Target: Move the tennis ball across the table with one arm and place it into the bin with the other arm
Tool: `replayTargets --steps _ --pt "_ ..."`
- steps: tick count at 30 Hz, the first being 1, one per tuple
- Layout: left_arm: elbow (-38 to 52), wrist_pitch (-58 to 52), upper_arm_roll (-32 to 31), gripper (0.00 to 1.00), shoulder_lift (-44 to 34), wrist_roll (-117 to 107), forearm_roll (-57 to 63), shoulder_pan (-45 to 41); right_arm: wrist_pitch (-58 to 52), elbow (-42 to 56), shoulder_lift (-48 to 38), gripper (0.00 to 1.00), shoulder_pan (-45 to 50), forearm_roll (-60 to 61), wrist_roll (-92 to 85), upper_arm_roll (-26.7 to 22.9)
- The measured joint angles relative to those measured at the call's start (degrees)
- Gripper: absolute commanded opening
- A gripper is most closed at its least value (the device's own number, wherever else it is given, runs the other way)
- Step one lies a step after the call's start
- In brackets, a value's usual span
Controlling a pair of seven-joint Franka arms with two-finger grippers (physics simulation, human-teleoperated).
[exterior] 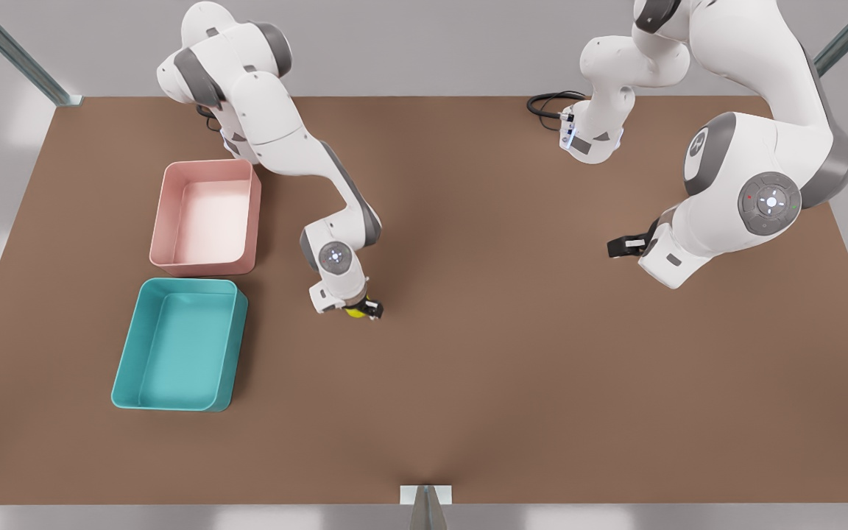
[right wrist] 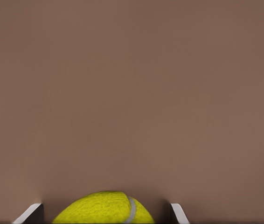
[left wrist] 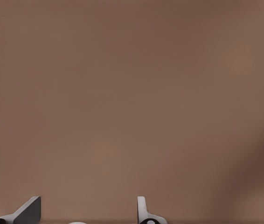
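table [exterior: 512,383]: brown, bears everything
bin [exterior: 124,368]: teal, landmark, at front view's left
pink tray [exterior: 162,221]: just behind bin
left gripper [exterior: 624,246]: far from bin, fingers spread, idle
right gripper [exterior: 362,308]: near bin, open around ball
tennis ball [right wrist: 105,208]: outside bin, between right fingers
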Motion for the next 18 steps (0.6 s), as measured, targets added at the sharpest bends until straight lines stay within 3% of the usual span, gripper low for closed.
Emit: replayTargets --steps 2,5,18 --pt "0.0 0.0 0.0 1.0 0.0 0.0 0.0 0.0 0.0 -0.1 -0.1 0.85 0.0 0.0 0.0 0.1" --pt "0.0 0.0 0.0 1.0 0.0 -0.1 0.1 0.0 0.1 -0.1 0.0 0.73 -0.1 0.0 -0.2 0.2" --pt "0.0 -0.3 0.0 1.0 0.0 -0.3 0.1 -0.1 -0.5 1.6 -2.2 0.72 -1.7 0.7 -1.2 0.5"
